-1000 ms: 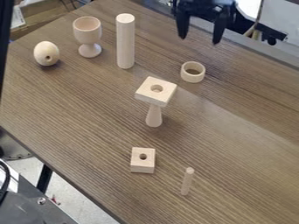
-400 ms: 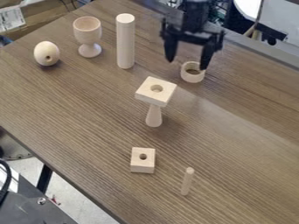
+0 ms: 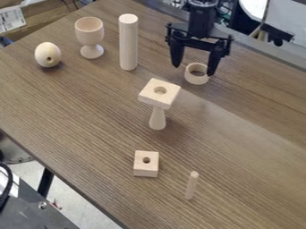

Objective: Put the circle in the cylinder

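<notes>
Ring (image 3: 197, 79) sits hole-up on the table (image 3: 90, 116), nr the far edge, directly under the gripper (image 3: 193, 70). Fingers are spread wide, nothing btwn them; the one on the view's right overlaps the ring's right rim, can't tell if it's touching. Main risk: gripper's off-centre, ring lies toward that one finger, so coming straight down cd land the tip on the rim or in the hole & tip or skid it. Closing from there might catch one side only & pull the ring askew. Later, prob. a snug fit over the upright cylinder (image 3: 128, 42): a tilted ring cd jam on top or knock it over. Ring itself: pale plain wood, short, thin-walled, w/ a round opening & dark table seen thru it. Cylinder's to the ring's left in view, tall, bare on top. Nearer the camera, a square block (image 3: 170, 95) w/ a hole rests on a tapered stand (image 3: 157, 120). Beyond the cylinder: cup (image 3: 90, 33), then ball (image 3: 48, 54). Near end: small block (image 3: 146, 170) & thin peg (image 3: 191, 185), peg standing.
</notes>
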Controlling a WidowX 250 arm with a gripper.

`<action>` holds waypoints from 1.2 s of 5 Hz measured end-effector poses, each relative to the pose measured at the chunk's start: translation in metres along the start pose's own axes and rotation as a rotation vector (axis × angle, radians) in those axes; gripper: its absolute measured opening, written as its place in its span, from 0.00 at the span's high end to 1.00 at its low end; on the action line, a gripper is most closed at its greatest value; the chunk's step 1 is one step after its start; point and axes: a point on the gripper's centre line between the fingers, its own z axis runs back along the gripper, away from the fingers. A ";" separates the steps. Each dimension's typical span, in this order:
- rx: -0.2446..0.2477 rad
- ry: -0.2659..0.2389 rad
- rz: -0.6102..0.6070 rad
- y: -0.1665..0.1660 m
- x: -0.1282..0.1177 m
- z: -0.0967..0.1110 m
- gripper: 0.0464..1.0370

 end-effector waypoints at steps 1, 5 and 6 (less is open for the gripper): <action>-0.007 -0.008 0.006 -0.001 0.001 -0.001 0.04; -0.002 -0.012 -0.001 -0.001 0.006 -0.011 0.04; -0.010 0.037 -0.009 -0.001 0.002 -0.027 0.04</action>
